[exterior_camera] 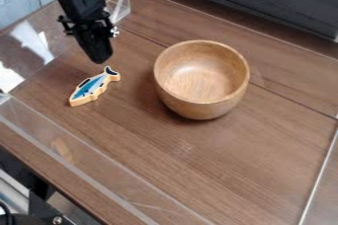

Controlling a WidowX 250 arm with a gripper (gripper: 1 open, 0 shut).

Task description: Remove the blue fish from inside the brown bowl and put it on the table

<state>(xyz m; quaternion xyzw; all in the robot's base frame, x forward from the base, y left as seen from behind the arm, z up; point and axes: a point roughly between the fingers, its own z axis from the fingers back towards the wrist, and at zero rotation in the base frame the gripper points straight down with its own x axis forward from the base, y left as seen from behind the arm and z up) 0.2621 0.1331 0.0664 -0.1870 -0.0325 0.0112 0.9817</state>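
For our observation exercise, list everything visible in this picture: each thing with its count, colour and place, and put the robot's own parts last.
blue fish: one, blue top with tan edge, flat on the table left of the bowl, apart from it.
brown bowl: one, light-brown wood, upright, empty, right of centre.
table: one, dark-brown wood grain, under everything.
clear panels: several, see-through, standing at the back left and along the front-left and right edges of the table.
gripper: one, black, shut, above the fish, not touching it.
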